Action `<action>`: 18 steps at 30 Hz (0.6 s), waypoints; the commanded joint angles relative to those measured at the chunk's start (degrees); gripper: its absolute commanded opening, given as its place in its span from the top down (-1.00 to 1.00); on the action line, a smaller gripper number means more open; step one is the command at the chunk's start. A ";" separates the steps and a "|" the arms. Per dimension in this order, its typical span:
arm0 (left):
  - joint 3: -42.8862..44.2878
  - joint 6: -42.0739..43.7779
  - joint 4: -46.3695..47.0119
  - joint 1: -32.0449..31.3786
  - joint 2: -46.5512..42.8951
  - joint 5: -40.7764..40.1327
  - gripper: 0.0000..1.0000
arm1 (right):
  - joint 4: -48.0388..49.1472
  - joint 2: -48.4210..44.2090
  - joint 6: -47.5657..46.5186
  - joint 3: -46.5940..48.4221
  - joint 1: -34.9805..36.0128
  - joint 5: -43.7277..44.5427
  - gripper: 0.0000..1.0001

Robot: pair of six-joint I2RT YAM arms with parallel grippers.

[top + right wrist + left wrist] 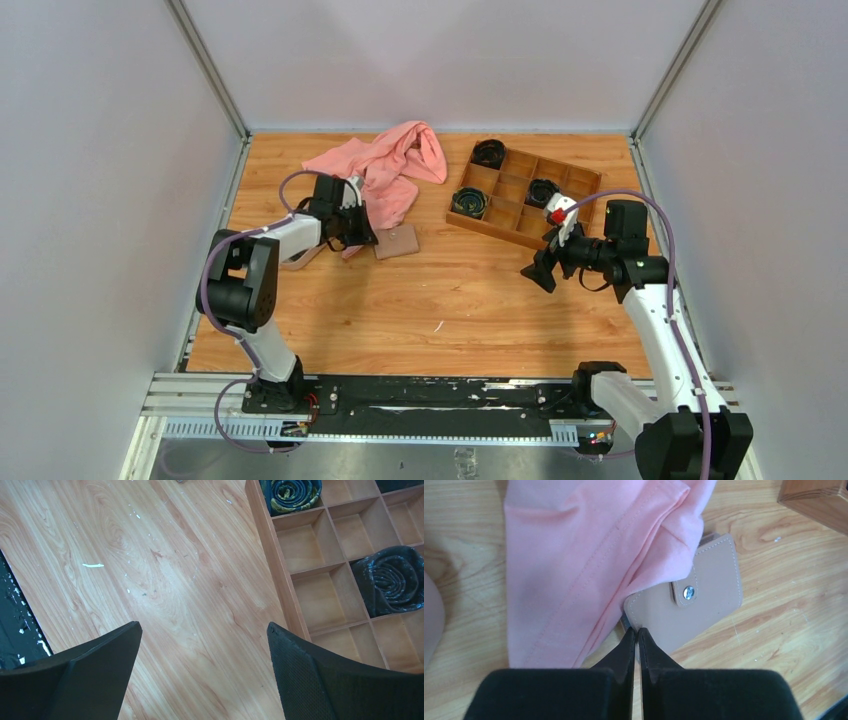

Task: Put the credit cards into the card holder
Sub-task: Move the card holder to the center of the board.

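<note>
The card holder is a tan-pink wallet, closed with its snap button up, lying on the wooden table with its far side tucked under a pink cloth. In the left wrist view the card holder sits just past my left gripper, whose jaws are shut with their tips at the wallet's near corner. My left gripper is at the wallet's left side. My right gripper is open and empty above bare table. No credit cards show in any view.
The pink cloth is crumpled behind and left of the wallet. A brown wooden compartment box stands at the back right, holding three dark rolled items; its wall is just beyond my right gripper.
</note>
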 commanded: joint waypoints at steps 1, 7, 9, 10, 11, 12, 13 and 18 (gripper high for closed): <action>-2.62 0.16 1.71 0.19 -0.03 5.05 1.00 | -1.10 -0.19 -0.88 -0.95 0.96 0.15 -1.00; -7.58 -2.15 6.02 0.19 -4.13 10.40 1.00 | -1.19 -0.12 -0.99 -0.95 1.05 0.07 -1.00; -8.96 -2.70 6.61 0.19 -5.61 12.00 1.00 | -1.27 -0.14 -1.08 -0.94 1.27 0.06 -1.00; -9.57 -2.79 6.63 0.19 -6.15 12.57 1.00 | -1.27 -0.13 -1.15 -0.95 1.37 0.06 -1.00; -10.18 -2.86 6.63 0.19 -6.70 13.11 1.00 | -1.27 -0.11 -1.19 -0.95 1.50 0.06 -1.00; -10.80 -3.04 6.63 0.19 -7.36 13.60 1.00 | -1.27 -0.12 -1.24 -0.94 1.57 0.06 -1.00; -11.41 -3.16 6.63 0.14 -7.94 14.01 1.00 | -1.27 -0.18 -1.25 -0.95 1.62 0.06 -1.00; -13.86 -3.67 6.72 -1.29 -10.87 15.64 1.00 | -1.36 -0.12 -1.43 -0.99 1.81 -0.06 -1.00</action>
